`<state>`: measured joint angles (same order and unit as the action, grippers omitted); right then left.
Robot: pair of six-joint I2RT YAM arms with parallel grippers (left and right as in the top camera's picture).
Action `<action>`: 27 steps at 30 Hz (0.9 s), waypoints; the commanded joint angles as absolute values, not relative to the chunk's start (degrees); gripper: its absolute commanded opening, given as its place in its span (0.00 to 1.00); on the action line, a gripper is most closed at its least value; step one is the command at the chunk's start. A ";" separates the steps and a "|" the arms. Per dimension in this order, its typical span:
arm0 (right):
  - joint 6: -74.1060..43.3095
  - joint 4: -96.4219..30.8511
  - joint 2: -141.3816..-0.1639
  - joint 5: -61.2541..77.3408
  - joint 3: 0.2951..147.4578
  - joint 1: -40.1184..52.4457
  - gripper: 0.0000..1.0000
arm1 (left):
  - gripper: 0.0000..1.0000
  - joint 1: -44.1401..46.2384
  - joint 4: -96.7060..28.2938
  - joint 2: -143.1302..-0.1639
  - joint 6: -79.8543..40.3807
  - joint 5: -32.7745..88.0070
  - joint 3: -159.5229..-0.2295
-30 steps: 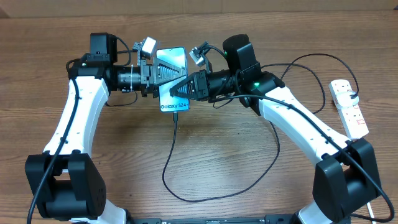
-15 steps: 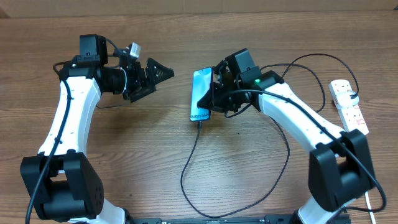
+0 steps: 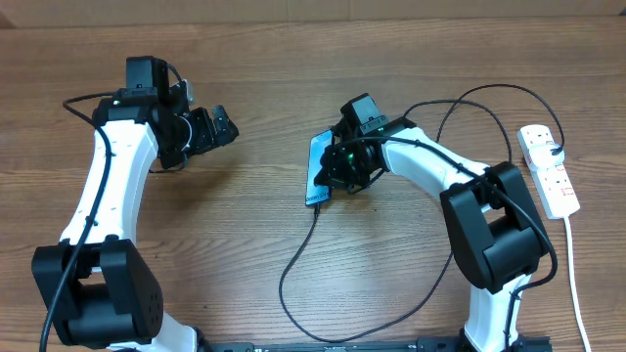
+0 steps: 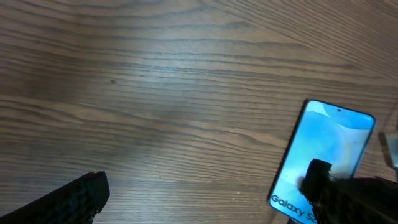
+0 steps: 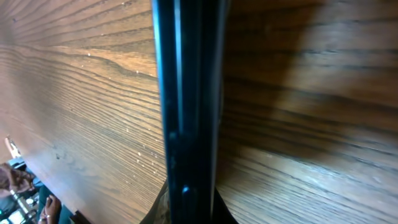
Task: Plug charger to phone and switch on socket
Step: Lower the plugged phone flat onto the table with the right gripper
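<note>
Left claw now off phone

Overhead faces down; all 3 share phone.

One phone, one charger and one socket are counted, with a single black plug seen in it. Two arms are counted, the left arm and the right arm, and two grippers, the left gripper and the right gripper. One table is seen
</note>
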<state>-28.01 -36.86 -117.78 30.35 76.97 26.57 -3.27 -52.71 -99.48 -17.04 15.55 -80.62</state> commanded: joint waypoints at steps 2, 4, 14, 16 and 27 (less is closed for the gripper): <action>-26.85 -36.49 -121.64 28.49 77.21 28.01 0.04 | 1.00 -3.31 -52.66 -98.35 -17.17 12.88 -81.12; -26.46 -35.81 -121.64 28.49 77.19 28.38 0.06 | 1.00 -3.31 -52.66 -98.37 -17.17 12.88 -81.12; -26.50 -34.83 -121.64 25.74 77.21 28.56 0.34 | 1.00 -3.31 -52.66 -98.35 -17.17 12.88 -81.12; -26.52 -34.85 -121.64 24.43 77.21 28.56 0.35 | 1.00 -3.31 -52.66 -98.37 -17.17 12.88 -81.12; -30.37 -34.54 -121.64 18.35 77.21 28.49 0.45 | 1.00 -3.31 -52.66 -98.37 -17.17 12.88 -81.12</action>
